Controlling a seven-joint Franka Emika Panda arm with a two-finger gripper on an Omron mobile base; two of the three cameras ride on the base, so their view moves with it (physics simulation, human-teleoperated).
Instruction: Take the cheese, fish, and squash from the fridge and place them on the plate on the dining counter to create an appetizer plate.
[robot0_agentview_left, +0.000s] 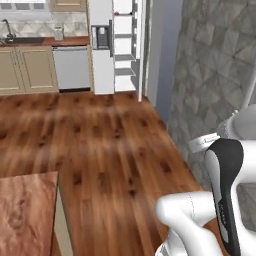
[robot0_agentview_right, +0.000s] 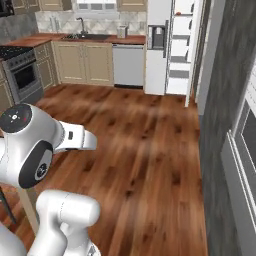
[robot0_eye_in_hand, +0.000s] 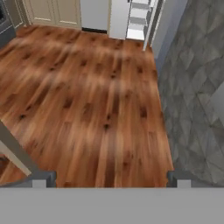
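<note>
Jaws wide apart at bottom of hand view, gripper (robot0_eye_in_hand: 112, 178) holds nothing, touches nothing. Fridge (robot0_agentview_left: 103, 47) at top centre of left base view, door open, white shelves (robot0_agentview_left: 124, 50) visible, smooth pale body. Dining worktop (robot0_agentview_left: 25, 215) corner at lower left, reddish wood grain, square edge. Floor (robot0_agentview_left: 110, 145) glossy brown planks, broad free room up to fridge. Grey patterned wall (robot0_agentview_left: 215, 65) on right.

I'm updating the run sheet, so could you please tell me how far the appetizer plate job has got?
Done: the fridge already stands open across the wood floor. In hand: nothing; the tool is open and empty. Left: reaching the fridge, fetching all three foods, and carrying them to the dining counter.
</note>
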